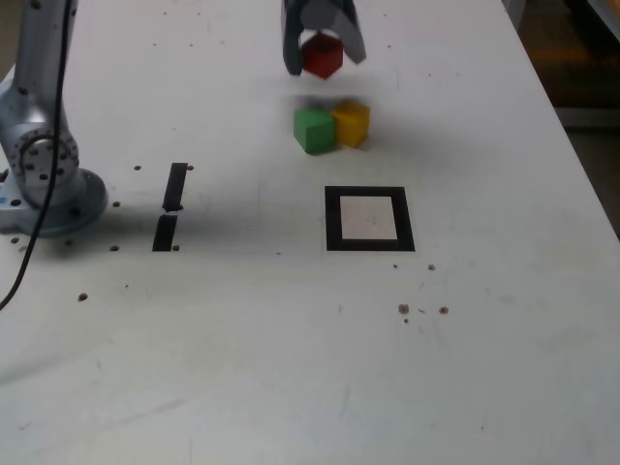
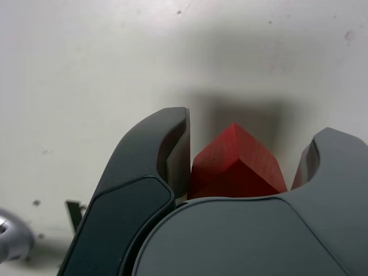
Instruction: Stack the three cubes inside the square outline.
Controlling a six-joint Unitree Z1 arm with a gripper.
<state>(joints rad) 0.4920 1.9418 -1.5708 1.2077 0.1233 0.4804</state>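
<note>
Red cube (image 1: 323, 55) pinched by gripper (image 1: 322, 48), held above table (image 1: 291, 368). Green cube (image 1: 313, 130) and yellow cube (image 1: 352, 123) touching, behind square outline (image 1: 332, 220).

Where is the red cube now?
In the exterior view the red cube is held in the gripper, lifted above the table, just behind the green cube and yellow cube.

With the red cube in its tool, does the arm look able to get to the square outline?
Probably yes. The tool holds the red cube above the table; the square outline lies bare, nearer the camera, past the green cube and yellow cube.
</note>
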